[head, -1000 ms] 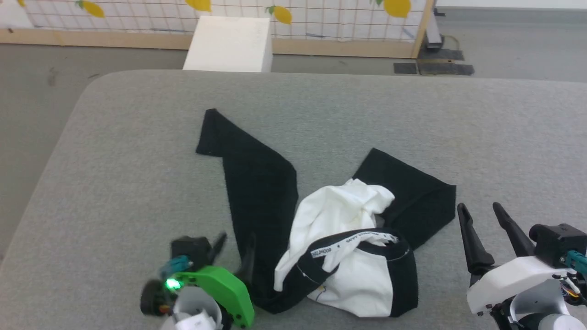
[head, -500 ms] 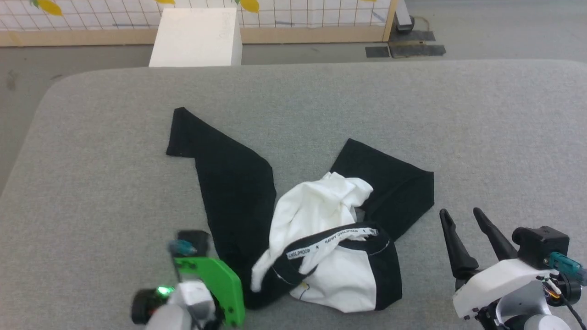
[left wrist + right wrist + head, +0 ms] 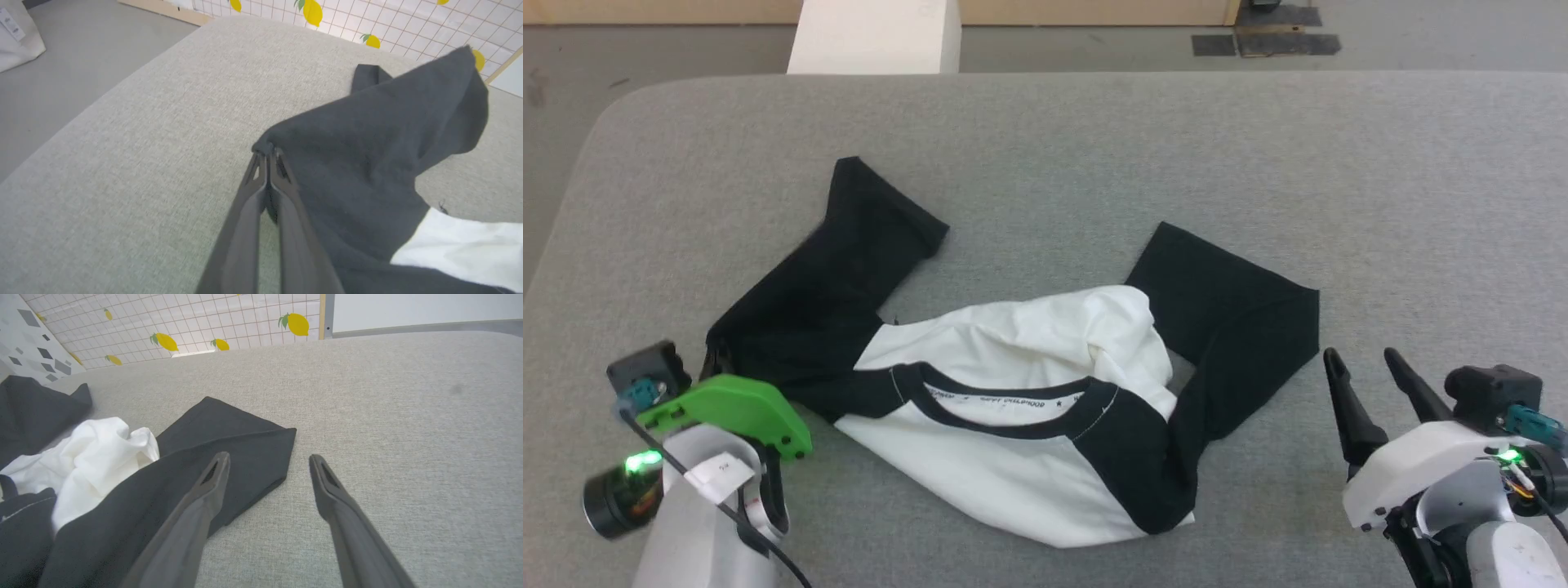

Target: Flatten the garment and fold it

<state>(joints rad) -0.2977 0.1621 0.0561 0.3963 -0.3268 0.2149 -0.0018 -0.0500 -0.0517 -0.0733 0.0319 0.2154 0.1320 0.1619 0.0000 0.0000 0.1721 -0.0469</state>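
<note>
We are pinching a fold of black sleeve [image 3: 367, 163] with the left gripper [image 3: 267, 154], its fingers pressed together on the cloth. The fabric is rising from the tips and running ahead and to their right. The rest of the shirt [image 3: 1013, 482] is lying on the table [image 3: 1258, 163] to the right of that hand, between the two grippers, white body rumpled and collar facing us.

Along the inside of the black neckband [image 3: 1013, 420] we are seeing a white tape [image 3: 992, 400] with small dark lettering and stars, upside down and too small to read surely. A white tag [image 3: 719, 469] on the left forearm is carrying print we cannot make out.

The right gripper [image 3: 268, 456] is standing wide with nothing between its fingers. The other sleeve [image 3: 229, 428] is lying folded just left of and ahead of its tips, one corner pointing into the gap.

To the left of the left gripper the table's edge is curving close by. Ahead and right of the right gripper, bare grey cloth is stretching away. A white box [image 3: 874, 37] is standing beyond the far edge, and a lemon-printed wall [image 3: 204, 318] behind.
</note>
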